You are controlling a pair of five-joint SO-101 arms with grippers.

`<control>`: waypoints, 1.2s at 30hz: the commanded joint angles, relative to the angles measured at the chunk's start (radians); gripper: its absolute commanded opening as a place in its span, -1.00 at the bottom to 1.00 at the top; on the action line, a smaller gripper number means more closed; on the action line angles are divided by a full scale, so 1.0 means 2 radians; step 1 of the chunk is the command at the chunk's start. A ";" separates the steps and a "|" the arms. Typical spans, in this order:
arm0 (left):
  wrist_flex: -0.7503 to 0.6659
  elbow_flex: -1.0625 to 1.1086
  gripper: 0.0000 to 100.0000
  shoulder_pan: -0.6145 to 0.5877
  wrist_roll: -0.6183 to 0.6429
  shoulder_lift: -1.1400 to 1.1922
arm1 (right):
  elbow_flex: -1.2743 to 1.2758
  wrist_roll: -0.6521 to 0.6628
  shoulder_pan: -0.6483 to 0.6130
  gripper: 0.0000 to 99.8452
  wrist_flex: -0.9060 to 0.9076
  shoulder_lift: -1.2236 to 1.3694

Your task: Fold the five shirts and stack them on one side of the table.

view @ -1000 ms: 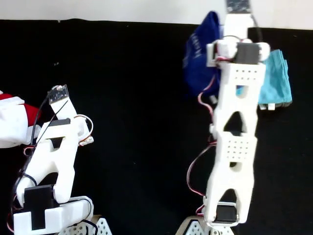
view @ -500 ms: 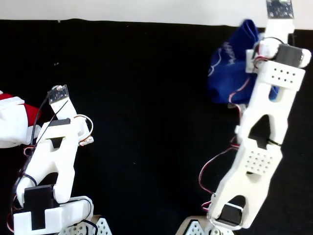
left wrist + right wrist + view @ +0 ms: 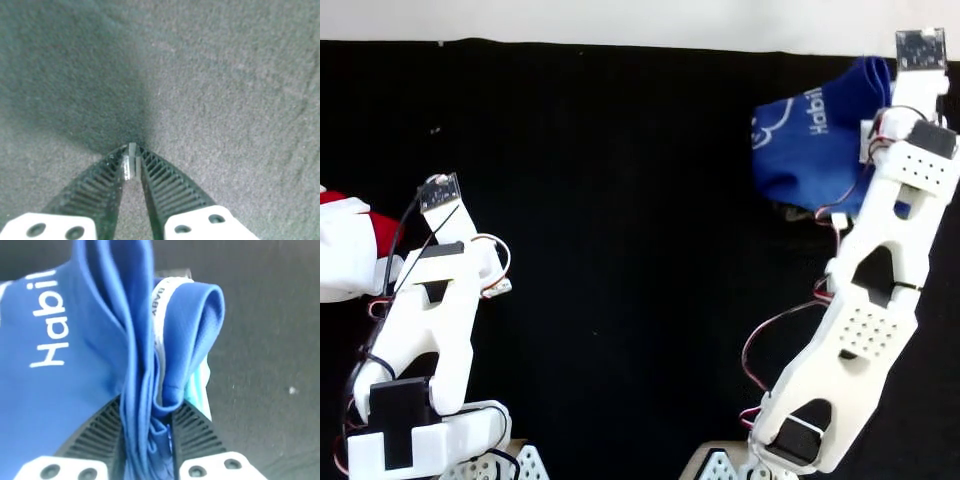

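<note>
A blue shirt (image 3: pixel 815 140) with white print is bunched at the table's far right corner, hanging from my right gripper (image 3: pixel 148 409), which is shut on its folds (image 3: pixel 142 365). A sliver of a light turquoise shirt (image 3: pixel 201 392) peeks out under the blue one. At the table's left edge lies a red and white shirt (image 3: pixel 345 250). My left gripper (image 3: pixel 131 160) is shut on nothing, just above the black cloth, near the red and white shirt. The left arm (image 3: pixel 430 300) stands at the near left.
The black tablecloth (image 3: pixel 620 200) covers the table, with a wide bare stretch between the arms. A white wall strip (image 3: pixel 570 18) marks the far edge. The right arm (image 3: pixel 860 310) leans toward the far right corner.
The right arm has swung to the right with the blue shirt, which now covers the turquoise shirt seen earlier. The left arm has not moved.
</note>
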 commanded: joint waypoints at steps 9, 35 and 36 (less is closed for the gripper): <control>-0.008 0.000 -0.98 -0.002 0.005 0.001 | -0.123 0.005 0.000 -0.34 0.085 -0.001; 0.048 -0.030 -0.98 -0.021 0.004 -0.016 | -0.122 -0.080 -0.154 -0.43 0.325 -0.234; 0.081 -0.048 -0.98 -0.031 0.004 -0.027 | -0.072 -0.080 -0.167 -0.43 0.325 -0.270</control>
